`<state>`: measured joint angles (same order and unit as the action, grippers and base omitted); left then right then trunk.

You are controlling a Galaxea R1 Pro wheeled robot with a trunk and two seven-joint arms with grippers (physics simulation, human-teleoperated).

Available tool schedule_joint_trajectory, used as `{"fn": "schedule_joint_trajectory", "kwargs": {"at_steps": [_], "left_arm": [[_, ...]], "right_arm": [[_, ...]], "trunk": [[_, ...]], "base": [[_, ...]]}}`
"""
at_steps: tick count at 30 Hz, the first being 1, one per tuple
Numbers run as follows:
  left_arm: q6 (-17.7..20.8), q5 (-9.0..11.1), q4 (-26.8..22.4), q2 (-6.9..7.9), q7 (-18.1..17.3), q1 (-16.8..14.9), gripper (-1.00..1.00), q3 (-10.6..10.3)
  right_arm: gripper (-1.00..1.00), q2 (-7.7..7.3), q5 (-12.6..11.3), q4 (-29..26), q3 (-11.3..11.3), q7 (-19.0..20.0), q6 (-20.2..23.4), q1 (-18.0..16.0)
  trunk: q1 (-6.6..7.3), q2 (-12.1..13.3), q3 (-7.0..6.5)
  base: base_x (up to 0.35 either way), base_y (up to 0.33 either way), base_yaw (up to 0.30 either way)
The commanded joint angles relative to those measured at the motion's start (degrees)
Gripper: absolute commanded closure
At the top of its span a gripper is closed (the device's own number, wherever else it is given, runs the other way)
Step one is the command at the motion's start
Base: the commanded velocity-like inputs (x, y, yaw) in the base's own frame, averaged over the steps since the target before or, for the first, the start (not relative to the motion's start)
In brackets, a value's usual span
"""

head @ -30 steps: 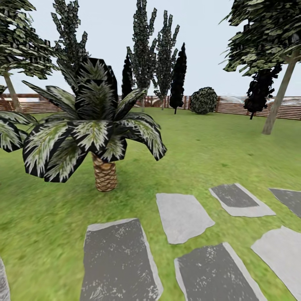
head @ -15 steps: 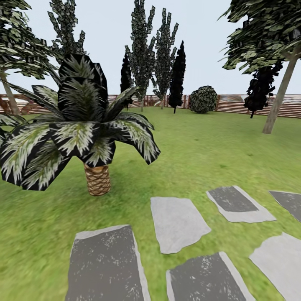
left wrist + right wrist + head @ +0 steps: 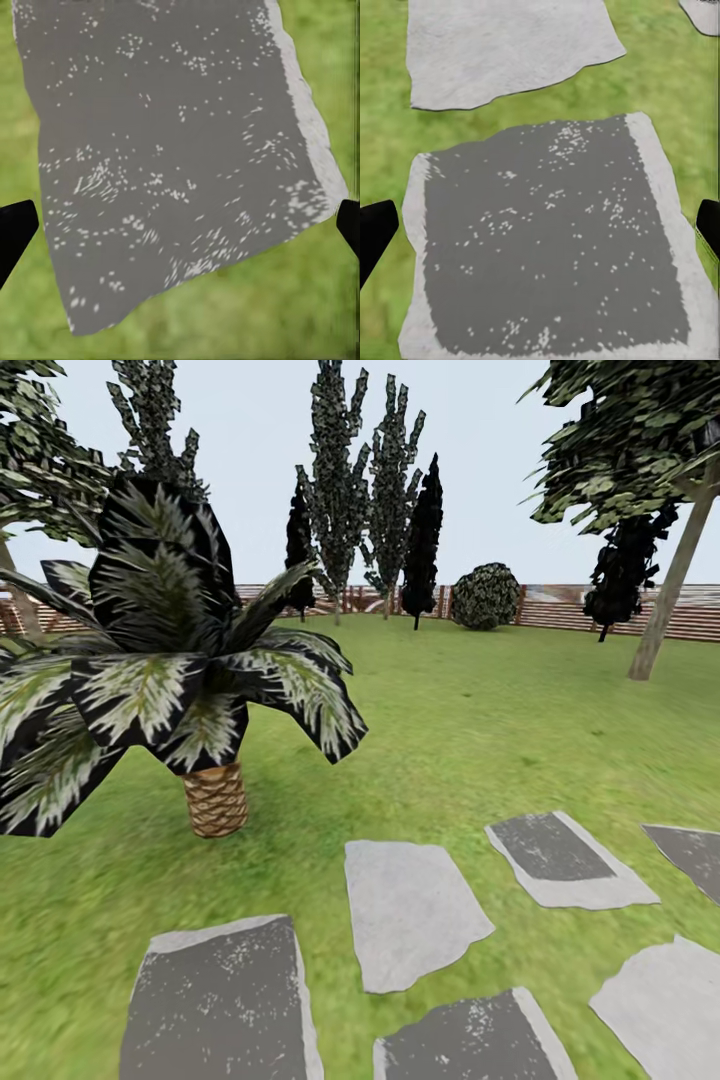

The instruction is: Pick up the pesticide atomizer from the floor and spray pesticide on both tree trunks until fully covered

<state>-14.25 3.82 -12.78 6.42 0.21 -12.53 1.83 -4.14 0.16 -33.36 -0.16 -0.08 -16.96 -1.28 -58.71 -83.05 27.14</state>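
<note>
Head view: I'm looking across the garden lawn (image 3: 480, 710). A short palm (image 3: 215, 798) with a criss-cross trunk and broad dark fronds stands close at the left. Flat stepping stones (image 3: 410, 910) lie in the grass nearest me, some dark grey, some pale. Far back, a brown slatted fence (image 3: 560, 610) runs along the lawn's edge, with narrow dark cypress-like trees (image 3: 422, 545) and a round bush (image 3: 486, 598) in front of it. At the right, a tall tree with a slim, leaning tan-grey trunk (image 3: 668, 595) rises to a leafy crown; well apart from me, across open grass. A second slim trunk (image 3: 18, 600) shows at the far left edge, behind the palm fronds. I can't spot the atomizer from here.

Left wrist view: the left claw (image 3: 180, 232) hangs over a dark speckled stone slab (image 3: 165, 150) set in grass. Both black fingertips (image 3: 13, 229) sit at opposite edges, spread wide, nothing between them.

Right wrist view: the right claw (image 3: 540, 232) is above another dark slab with a pale rim (image 3: 547, 247), a light stone (image 3: 502, 45) beyond it. Fingertips (image 3: 375, 229) wide apart, empty.
</note>
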Motion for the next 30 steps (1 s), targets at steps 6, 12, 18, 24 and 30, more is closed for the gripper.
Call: {"fn": "schedule_joint_trajectory", "kwargs": {"at_steps": [6,12,18,24,30], "left_arm": [[-0.2,0.3,0.0,-0.02,0.0,0.0,-1.0,0.0],[-0.2,0.3,0.0,-0.12,0.0,0.0,-1.0,-0.4],[-0.2,0.3,0.0,-0.17,0.0,0.0,-1.0,-0.5],[-0.2,0.4,-0.4,-0.33,0.0,0.0,-1.0,-0.5],[-0.2,0.4,-0.3,-0.31,0.0,0.0,-1.0,-0.4]], "right_arm": [[-1.0,0.01,0.0,0.1,0.0,0.0,-0.2,0.0],[-1.0,0.01,0.0,0.1,-0.2,0.0,-0.1,0.0],[-1.0,0.01,0.0,0.1,-0.3,-0.1,-0.1,0.0],[-1.0,0.01,0.0,0.1,-0.4,-0.1,-0.1,0.0],[-1.0,0.01,0.0,0.1,-0.4,-0.1,-0.1,0.0]], "trunk": [[-0.02,0.0,0.6],[-0.02,0.0,1.15],[-0.02,0.0,1.7],[-0.02,0.0,2.26],[-0.24,-0.4,2.99]], "base": [[0.251,-0.234,0.0],[0.246,-0.214,0.0],[0.13,-0.099,0.0],[0.012,-0.009,0.0],[0.001,-0.001,0.0]]}}
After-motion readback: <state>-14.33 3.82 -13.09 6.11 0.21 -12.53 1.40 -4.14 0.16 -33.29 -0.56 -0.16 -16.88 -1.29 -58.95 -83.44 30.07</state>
